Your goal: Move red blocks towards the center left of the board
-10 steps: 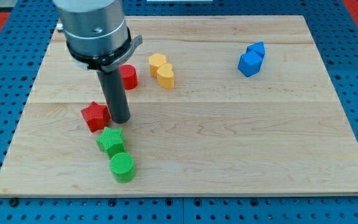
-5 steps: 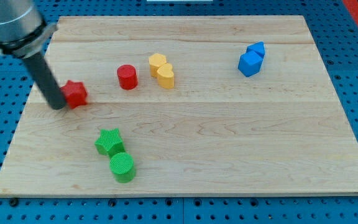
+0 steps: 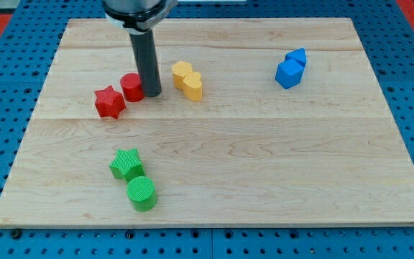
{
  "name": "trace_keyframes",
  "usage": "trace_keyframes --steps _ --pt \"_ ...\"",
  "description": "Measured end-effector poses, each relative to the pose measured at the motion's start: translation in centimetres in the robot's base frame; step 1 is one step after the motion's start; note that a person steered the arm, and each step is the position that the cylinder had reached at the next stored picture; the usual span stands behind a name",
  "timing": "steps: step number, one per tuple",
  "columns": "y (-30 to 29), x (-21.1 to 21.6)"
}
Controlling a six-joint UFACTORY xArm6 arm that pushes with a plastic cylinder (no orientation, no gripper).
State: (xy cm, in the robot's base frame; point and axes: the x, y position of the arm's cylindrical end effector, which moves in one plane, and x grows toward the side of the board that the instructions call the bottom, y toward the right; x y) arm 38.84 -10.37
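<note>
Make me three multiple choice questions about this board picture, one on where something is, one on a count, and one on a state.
1. Where is my tip?
A. right of the red cylinder
B. beside the blue blocks
C. below the green star

2. How many red blocks are there?
A. one
B. two
C. three

3. How do the two yellow blocks stand?
A. far apart
B. stacked
C. touching, side by side

Answers: 1 A, the rod's end sits against the cylinder's right side. 2 B, the cylinder and the red star are the only red ones. 3 C, no gap shows between them.
</note>
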Motion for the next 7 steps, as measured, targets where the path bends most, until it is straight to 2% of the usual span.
trace_keyframes --steps 1,2,4,5,6,7 --pt "-1.7 -0.4" --pt "-1.9 -2.5" --pt "-2.0 -3.2" --pt "-2.7 -5.6" --pt "-4.2 -4.2" --pt "-3.3 -2.0"
